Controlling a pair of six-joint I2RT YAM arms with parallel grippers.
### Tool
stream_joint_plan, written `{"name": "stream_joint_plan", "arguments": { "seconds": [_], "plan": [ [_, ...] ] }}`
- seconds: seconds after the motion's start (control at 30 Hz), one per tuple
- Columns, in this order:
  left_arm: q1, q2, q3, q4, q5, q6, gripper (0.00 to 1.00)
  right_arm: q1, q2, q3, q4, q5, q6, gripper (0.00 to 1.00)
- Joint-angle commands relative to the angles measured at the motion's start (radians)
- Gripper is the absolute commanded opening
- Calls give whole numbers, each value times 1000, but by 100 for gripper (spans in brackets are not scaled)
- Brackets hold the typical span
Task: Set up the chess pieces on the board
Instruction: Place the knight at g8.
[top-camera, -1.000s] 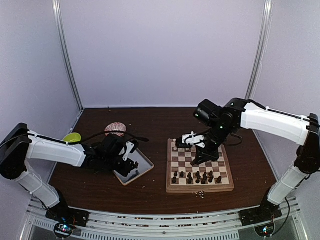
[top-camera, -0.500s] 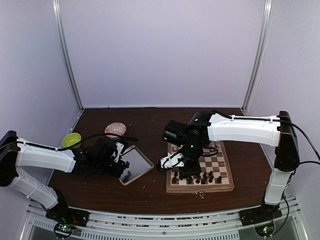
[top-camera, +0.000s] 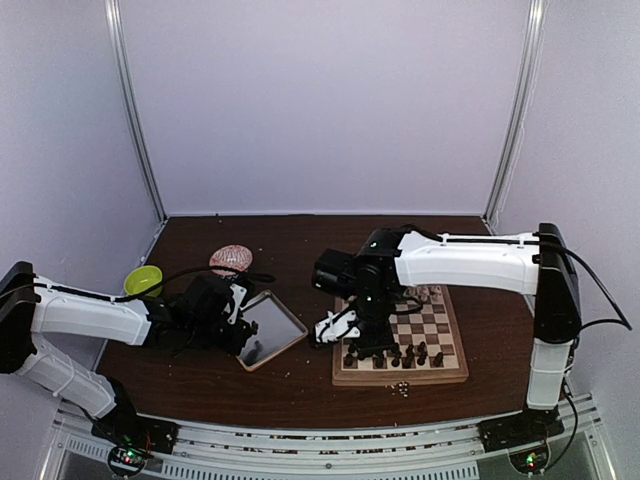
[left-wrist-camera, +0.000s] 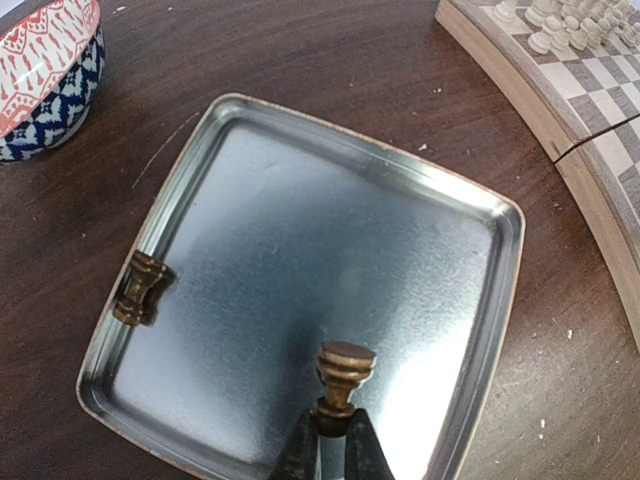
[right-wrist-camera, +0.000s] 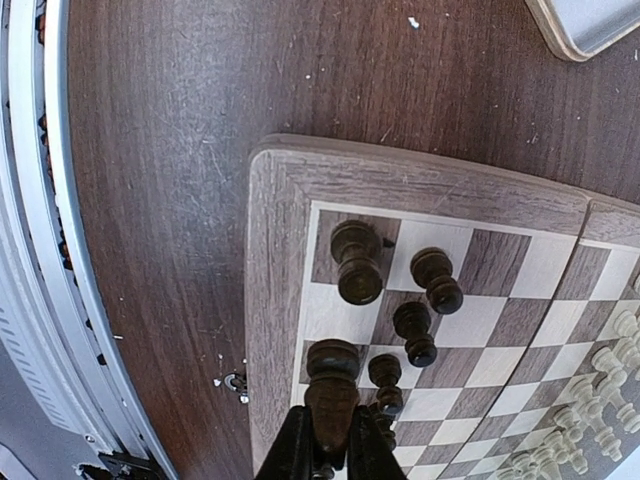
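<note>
1. the left gripper (left-wrist-camera: 335, 432) was closed tight on a dark chess piece (left-wrist-camera: 345, 368). it pinched the piece by its head end, so the flat base stood clear of the fingers.
2. that piece hung upright over the silver tray (left-wrist-camera: 480, 215), toward the tray's near edge. this looked like a lift out of the tray, meant for the board (right-wrist-camera: 275, 300).
3. a second dark piece (left-wrist-camera: 140, 288) lay on its side against the tray's left wall, not yet collected. the tray seemed to serve as a holding place for pieces waiting their turn.
4. the right gripper (right-wrist-camera: 325, 435) was clamped on another dark piece (right-wrist-camera: 332, 375). it held the piece upright at the board's near left corner, probably so it could go straight down onto a square. whether its base touched the board could not be told.
5. four standing dark pieces (right-wrist-camera: 358, 262) stood on squares just beside it, so the release likely called for a narrow, careful opening.
6. the cream pieces (right-wrist-camera: 600, 385) crowded the far side of the board. the dark side looked only partly filled.
</note>
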Motion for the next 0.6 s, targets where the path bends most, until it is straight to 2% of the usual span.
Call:
{"name": "stream_joint_plan", "arguments": {
  "seconds": [0.0, 0.57],
  "plan": [
    [7, -16, -5, 52, -14, -3, 2, 9, 24, 30, -38, 38, -14, 13],
    [9, 4, 2, 64, -3, 5, 2, 16, 72, 19, -32, 58, -11, 14]
  ]
}}
